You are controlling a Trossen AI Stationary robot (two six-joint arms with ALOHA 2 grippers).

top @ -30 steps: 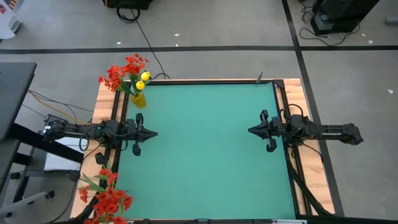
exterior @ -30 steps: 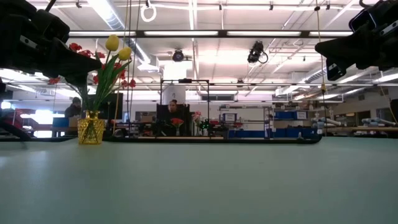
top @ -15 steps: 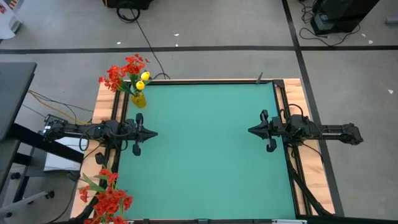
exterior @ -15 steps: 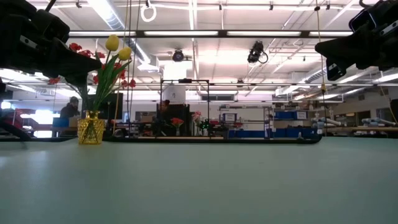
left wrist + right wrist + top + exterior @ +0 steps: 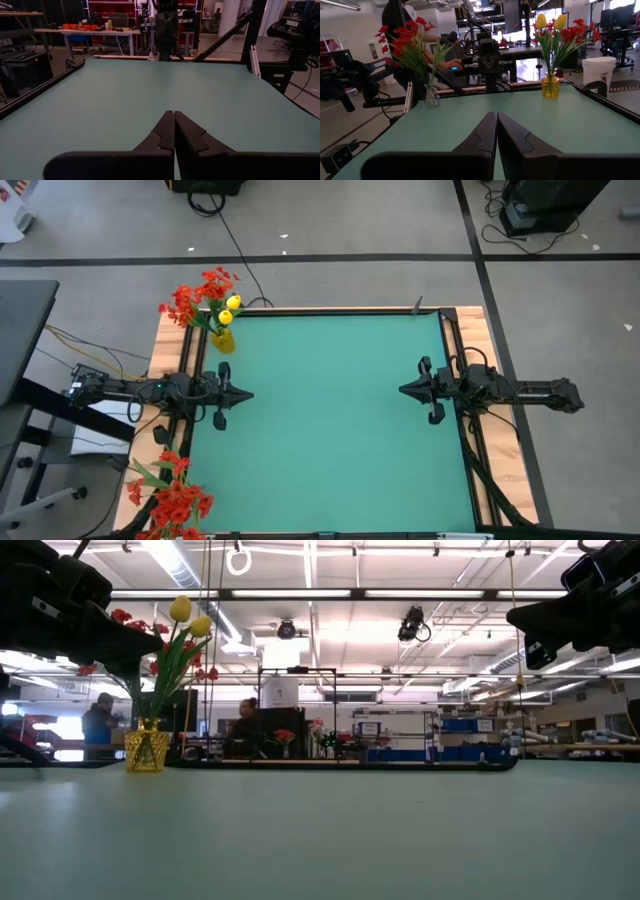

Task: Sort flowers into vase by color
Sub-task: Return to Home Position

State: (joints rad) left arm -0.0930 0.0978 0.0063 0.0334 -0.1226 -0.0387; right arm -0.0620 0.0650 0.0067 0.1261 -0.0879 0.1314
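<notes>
Left gripper (image 5: pixel 247 394) is clenched with nothing in it. In the left wrist view its two dark fingers (image 5: pixel 165 131) press flat together over bare green mat. It hangs over the left edge of the table (image 5: pixel 330 430), pointing toward the middle. Right gripper (image 5: pixel 403 390) mirrors it on the right edge, also pinched closed on nothing, with its tips meeting in its own wrist view. Both are well apart from each other and from the flowers.

Yellow vase (image 5: pixel 223 341) stands upright at the mat's top-left corner in the high view. Two yellow tulips (image 5: pixel 230 308) stick up out of it and red blossoms (image 5: pixel 195 295) fan out right beside them — looks like the same vase, but I can't say for sure from these angles. A second bunch of red flowers (image 5: pixel 172 498) sits at the bottom-left corner, on the mat, in a clear vase (image 5: pixel 431 97). Low view also catches a person (image 5: pixel 98 725) in the room behind the table.
</notes>
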